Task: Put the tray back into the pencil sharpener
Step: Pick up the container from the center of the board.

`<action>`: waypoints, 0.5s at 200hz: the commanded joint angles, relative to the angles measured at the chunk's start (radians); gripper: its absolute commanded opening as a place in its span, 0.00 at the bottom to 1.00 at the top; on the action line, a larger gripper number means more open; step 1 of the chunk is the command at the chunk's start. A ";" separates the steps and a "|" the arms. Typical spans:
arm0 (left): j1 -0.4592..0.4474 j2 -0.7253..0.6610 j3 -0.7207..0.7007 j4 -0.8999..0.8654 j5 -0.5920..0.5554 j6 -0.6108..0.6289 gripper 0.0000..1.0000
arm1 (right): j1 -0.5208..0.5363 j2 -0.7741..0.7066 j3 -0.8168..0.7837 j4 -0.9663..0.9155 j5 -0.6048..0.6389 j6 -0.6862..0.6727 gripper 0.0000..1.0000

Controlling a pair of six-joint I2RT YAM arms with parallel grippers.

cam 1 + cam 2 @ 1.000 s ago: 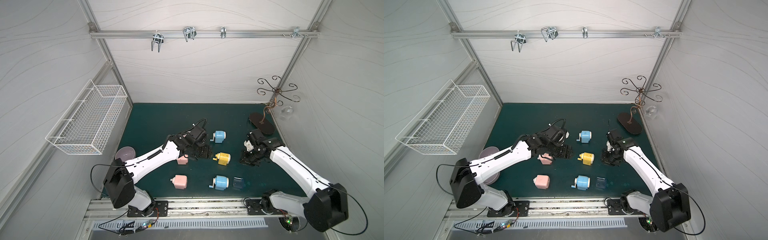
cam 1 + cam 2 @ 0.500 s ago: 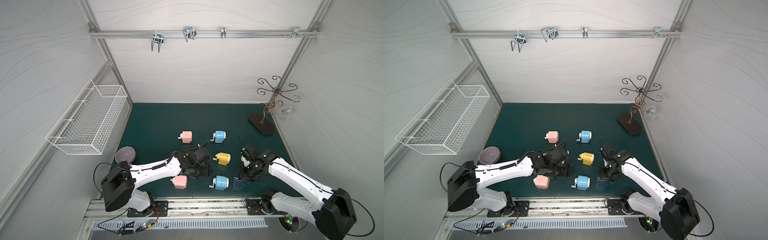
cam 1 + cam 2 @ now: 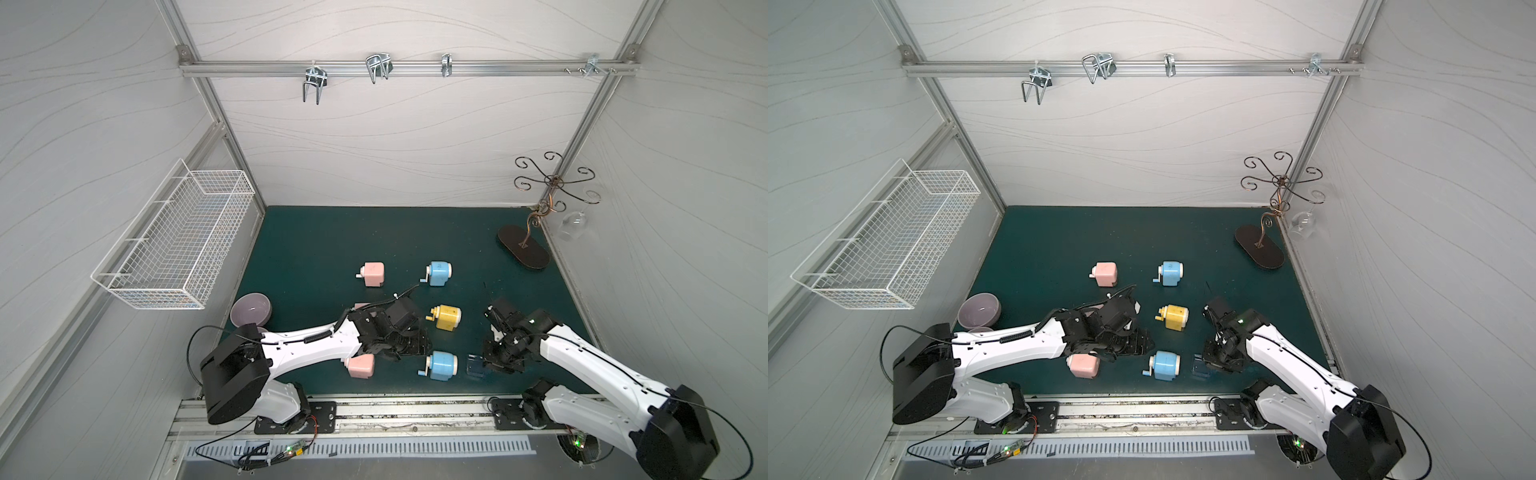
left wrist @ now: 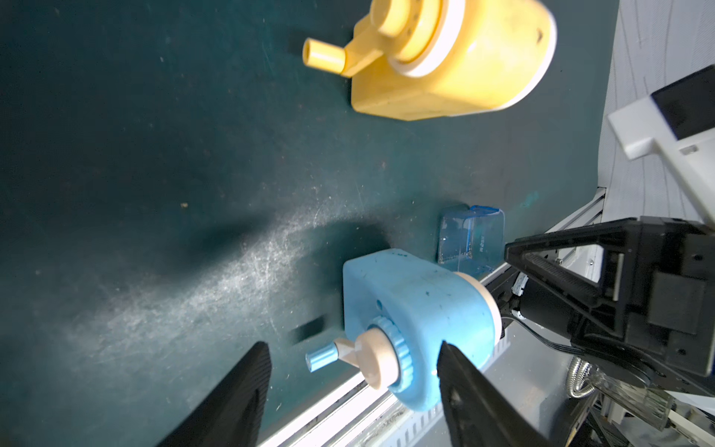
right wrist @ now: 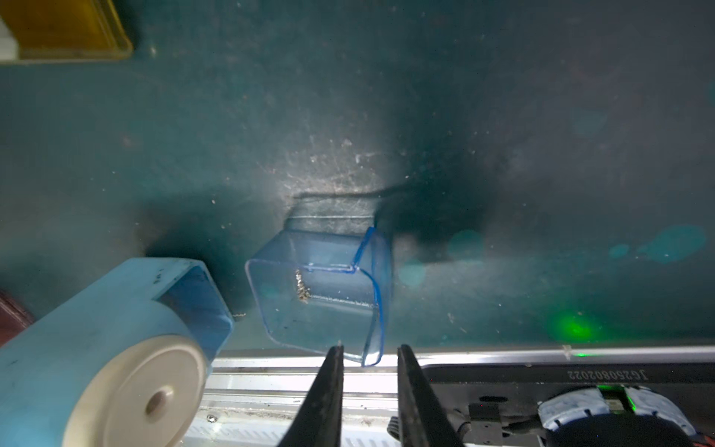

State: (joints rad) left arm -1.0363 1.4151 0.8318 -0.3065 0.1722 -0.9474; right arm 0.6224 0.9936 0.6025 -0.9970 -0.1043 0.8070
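Tray (image 5: 317, 294) not inserted: it lies on the bench (image 3: 332, 241), at 3 o'clock of the blue pencil sharpener (image 3: 442, 365), just beside its empty slot. Right gripper (image 5: 370, 350): jaws narrowly parted at the tray rim, no grip evident. Left gripper (image 4: 354, 348): jaws open astride the sharpener, unclamped. Grasp and insertion outstanding.

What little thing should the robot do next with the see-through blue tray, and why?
Probably close the right hand gently on the edge of the tray. Its fingers stand a little apart right at that edge, not yet pinching, and the tray lies loose on the mat beside the blue sharpener, whose slot is empty.
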 commanded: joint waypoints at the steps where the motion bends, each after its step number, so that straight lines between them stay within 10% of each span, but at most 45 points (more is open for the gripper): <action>1: -0.008 -0.007 0.000 0.063 0.014 -0.043 0.71 | 0.004 -0.009 -0.020 -0.015 0.019 0.024 0.28; 100: -0.008 -0.013 -0.031 0.092 0.023 -0.065 0.70 | 0.000 0.117 -0.035 0.075 0.014 0.003 0.20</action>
State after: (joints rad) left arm -1.0397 1.4151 0.8120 -0.2592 0.1947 -0.9855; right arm 0.6224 1.0889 0.5724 -0.9382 -0.1043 0.8154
